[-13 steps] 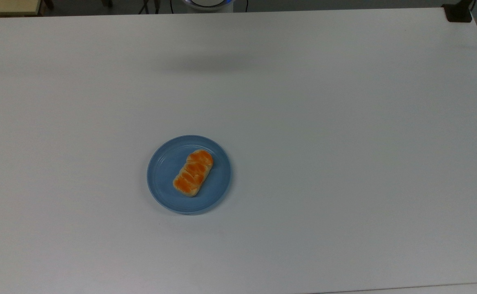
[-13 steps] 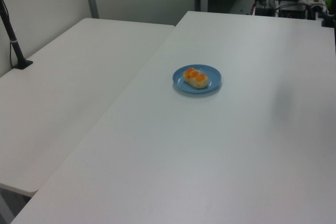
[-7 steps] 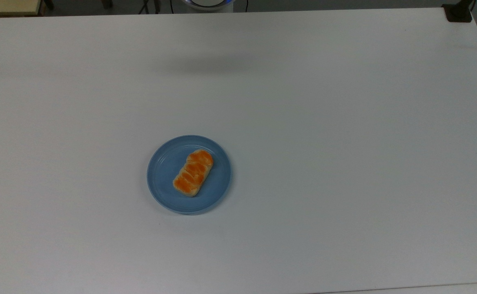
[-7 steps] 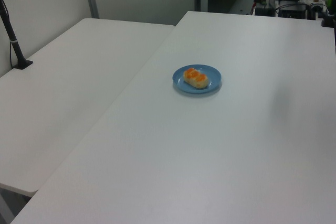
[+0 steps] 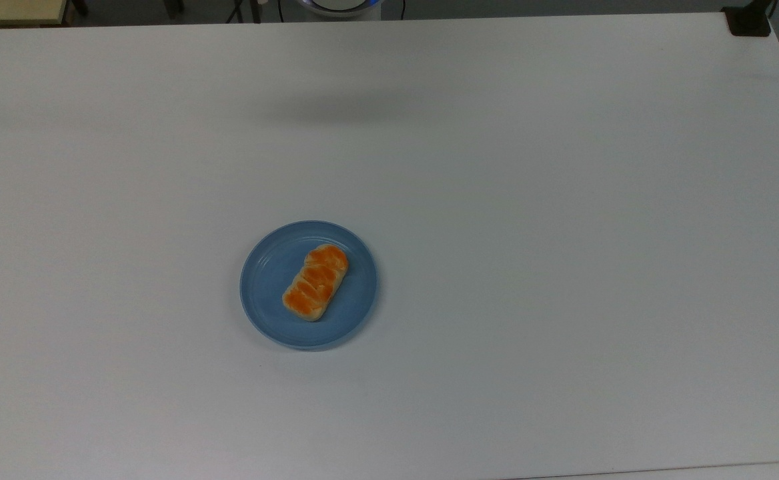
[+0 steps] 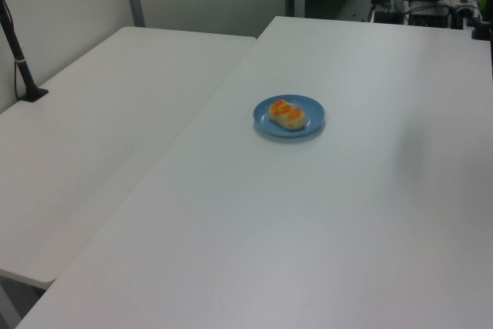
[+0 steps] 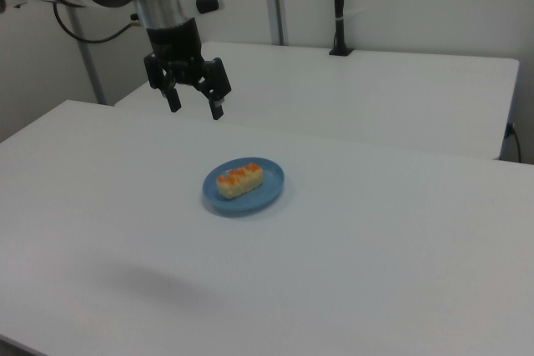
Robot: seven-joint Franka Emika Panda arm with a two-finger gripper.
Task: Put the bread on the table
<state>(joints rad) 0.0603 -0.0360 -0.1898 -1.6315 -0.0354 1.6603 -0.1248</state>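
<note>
A: Right view first: what are we lifting?

B: A small oblong bun with pale tan sides and a glossy orange scored top, the bread (image 7: 239, 181). It lies on a round blue plate (image 7: 271, 190) near the middle of the large white smooth tabletop (image 7: 400, 239).

A: How do you think it handles?

B: Light and soft, I'd judge, so it would squash under a hard pinch. The glazed top looks slick. I'd take it across the short width, on the tan sides around its middle.

A: And the black two-finger gripper (image 7: 193, 104)?

B: Its fingers are spread apart, holding nothing, pointing down. It hangs well above the table, and in the right view the bread sits lower and a little to the right of it, clear of the fingers.

A: The top view?

B: The bread (image 5: 315, 282) lies diagonally on the plate (image 5: 266, 287), slightly right of the plate's centre.
</note>
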